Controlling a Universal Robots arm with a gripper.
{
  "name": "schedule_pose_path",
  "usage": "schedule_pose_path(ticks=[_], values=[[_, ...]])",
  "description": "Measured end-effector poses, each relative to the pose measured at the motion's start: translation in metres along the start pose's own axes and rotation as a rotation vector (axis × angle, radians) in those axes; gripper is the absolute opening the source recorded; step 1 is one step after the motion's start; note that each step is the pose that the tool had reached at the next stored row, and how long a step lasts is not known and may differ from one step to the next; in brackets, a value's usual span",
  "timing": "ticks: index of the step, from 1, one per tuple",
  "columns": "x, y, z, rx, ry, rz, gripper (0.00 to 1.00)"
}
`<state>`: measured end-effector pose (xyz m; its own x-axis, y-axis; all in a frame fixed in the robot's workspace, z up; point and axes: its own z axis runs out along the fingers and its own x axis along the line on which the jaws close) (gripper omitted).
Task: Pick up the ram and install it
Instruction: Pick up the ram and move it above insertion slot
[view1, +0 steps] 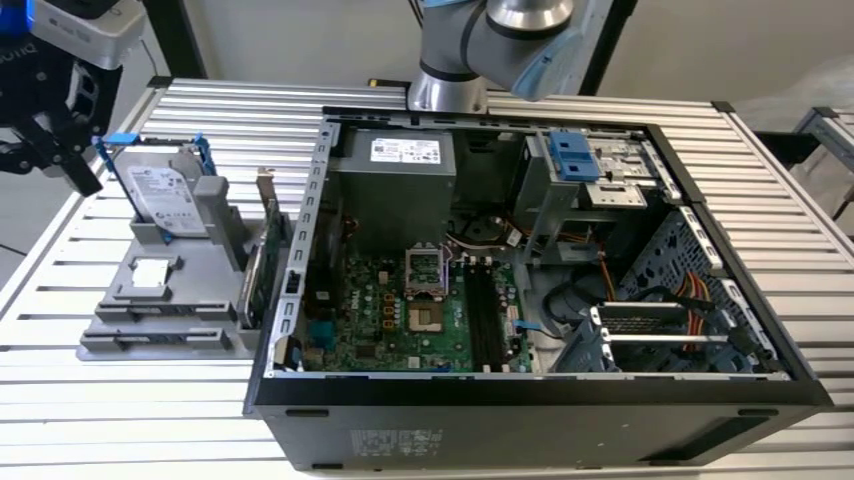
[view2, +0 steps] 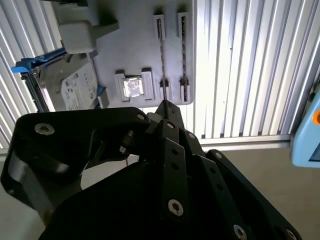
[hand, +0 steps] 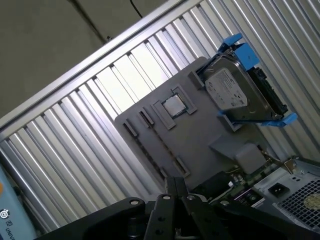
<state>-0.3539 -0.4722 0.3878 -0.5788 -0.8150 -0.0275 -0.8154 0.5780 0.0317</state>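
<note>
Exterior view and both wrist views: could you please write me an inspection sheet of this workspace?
Surface: slatted metal table, carrying everything.
Job's things: thin dark strip, probably the ram, edge-on in a slot of the grey holder, not gripped; computer case open.
Clutter: hard drive in a blue frame, green expansion card, square chip on the holder.
Grippers: gripper shut, holding nothing, clear of the holder.
Cables: coloured wires inside the case.
Surroundings: bare floor.

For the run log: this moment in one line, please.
black gripper shut | near grey slotted holder | silver blue-framed hard drive on holder
</note>
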Motion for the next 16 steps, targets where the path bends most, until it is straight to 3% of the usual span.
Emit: schedule_pose_path(ticks=[16], values=[[0.0, 0.0, 0.0, -0.004, 0.005, -0.168, 0.0]])
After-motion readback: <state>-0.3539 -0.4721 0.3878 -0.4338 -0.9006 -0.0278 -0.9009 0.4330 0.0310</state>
